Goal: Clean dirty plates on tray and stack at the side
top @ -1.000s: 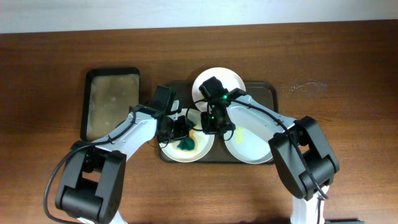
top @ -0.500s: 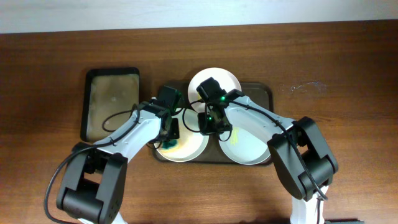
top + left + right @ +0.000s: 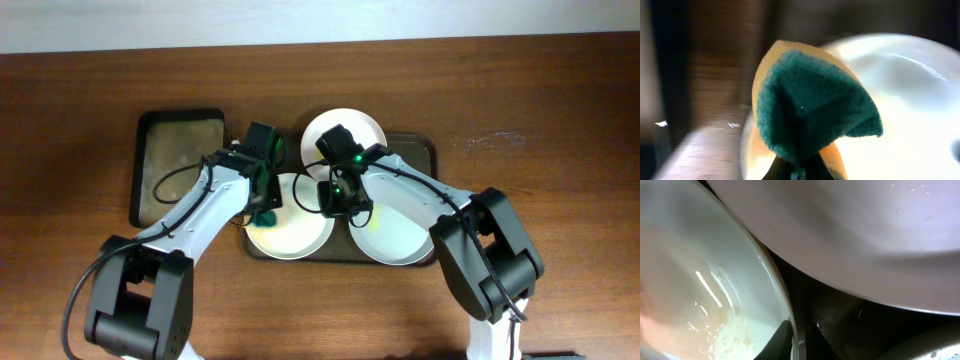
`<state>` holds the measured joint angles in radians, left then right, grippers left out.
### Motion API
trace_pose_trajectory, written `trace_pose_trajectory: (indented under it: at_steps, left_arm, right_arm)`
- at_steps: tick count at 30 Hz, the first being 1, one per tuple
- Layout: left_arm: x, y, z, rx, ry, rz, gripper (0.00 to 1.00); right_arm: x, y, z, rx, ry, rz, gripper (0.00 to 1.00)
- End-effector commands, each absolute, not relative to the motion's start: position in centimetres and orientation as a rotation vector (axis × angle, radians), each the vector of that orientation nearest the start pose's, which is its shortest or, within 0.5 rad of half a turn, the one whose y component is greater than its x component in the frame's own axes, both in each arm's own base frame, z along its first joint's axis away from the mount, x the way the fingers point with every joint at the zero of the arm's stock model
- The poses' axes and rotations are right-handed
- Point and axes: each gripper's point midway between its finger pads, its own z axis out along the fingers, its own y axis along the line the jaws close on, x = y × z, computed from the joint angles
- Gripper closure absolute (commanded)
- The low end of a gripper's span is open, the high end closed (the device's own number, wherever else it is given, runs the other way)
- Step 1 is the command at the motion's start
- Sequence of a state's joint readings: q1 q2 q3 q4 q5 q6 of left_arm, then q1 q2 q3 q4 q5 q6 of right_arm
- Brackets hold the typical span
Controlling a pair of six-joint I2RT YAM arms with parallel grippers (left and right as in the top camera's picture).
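Observation:
The dark brown tray holds three white plates. One plate lies at the back, one at the front left and one at the front right. My left gripper is shut on a green and yellow sponge at the left rim of the front left plate. My right gripper is shut on the right rim of that same plate, which shows yellowish smears. The back plate fills the top of the right wrist view.
A smaller black tray with a beige bottom lies left of the brown tray, close to my left arm. The brown wooden table stretches to the right of the tray.
My left gripper has dragged the sponge from the middle of the front left plate to its left rim. The tray and plates have shifted slightly left. My right gripper keeps its hold on the rim.

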<state>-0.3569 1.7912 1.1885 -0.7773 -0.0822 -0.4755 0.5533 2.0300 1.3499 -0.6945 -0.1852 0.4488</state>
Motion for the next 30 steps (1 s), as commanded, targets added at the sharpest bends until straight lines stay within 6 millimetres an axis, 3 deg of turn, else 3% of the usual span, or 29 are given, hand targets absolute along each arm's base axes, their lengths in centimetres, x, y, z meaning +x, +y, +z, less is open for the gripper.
trace_pose_trajectory:
  at_steps: [1, 5, 11, 16, 21, 23, 30]
  left_arm:
    - [34.2, -15.3, 5.6, -0.164, 2.936, -0.341, 1.00]
    - [34.1, -15.4, 4.8, -0.162, 2.926, -0.358, 1.00]
    - [33.3, -18.0, 3.2, -0.121, 2.896, -0.610, 1.00]
    - [32.8, -17.8, 1.7, -0.246, 2.885, -0.634, 1.00]
    - [32.5, -17.7, 0.5, -0.235, 2.856, -0.649, 1.00]
    - [32.6, -17.0, -0.1, -0.245, 2.843, -0.594, 1.00]
    - [32.4, -9.4, -1.5, -0.351, 2.815, -0.004, 1.00]
  right_arm:
    - [33.1, 22.3, -1.5, -0.155, 3.064, 0.260, 0.88]
    - [33.1, 22.3, -1.5, -0.155, 3.064, 0.260, 0.88]
    - [33.2, 22.5, -1.4, -0.155, 3.056, 0.266, 0.88]
    - [33.2, 22.5, -1.4, -0.155, 3.056, 0.266, 0.88]
    - [33.2, 22.5, -1.4, -0.155, 3.056, 0.266, 0.88]
    - [33.2, 22.4, -1.4, -0.155, 3.057, 0.265, 0.88]
    - [33.1, 22.3, -1.5, -0.155, 3.064, 0.260, 0.88]
